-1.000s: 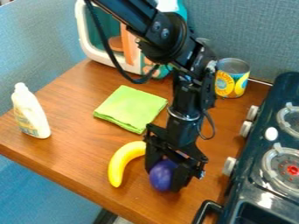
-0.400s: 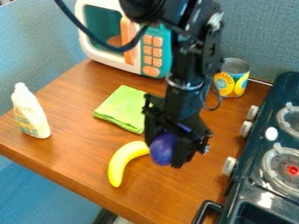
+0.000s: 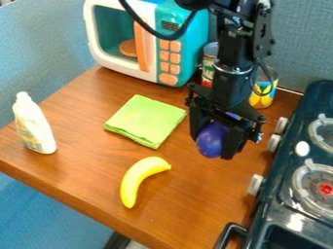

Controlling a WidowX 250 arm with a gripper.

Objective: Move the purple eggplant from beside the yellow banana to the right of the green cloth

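Claw point(image 3: 216, 146) has the purple toy point(image 3: 212, 139) pinched between its fingers!
Holding step, I'd judge, green cloth point(image 3: 145, 120) near the claw; the next move calls for keeping that grip steady.

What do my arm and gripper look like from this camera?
The arm is black, with round joint housings, small metallic bolts and a silvery ring around its lower section. A thick black cable loops out beside it, and a thinner dark one curves near the ring. The gripper is black and angular, with two chunky fingers.
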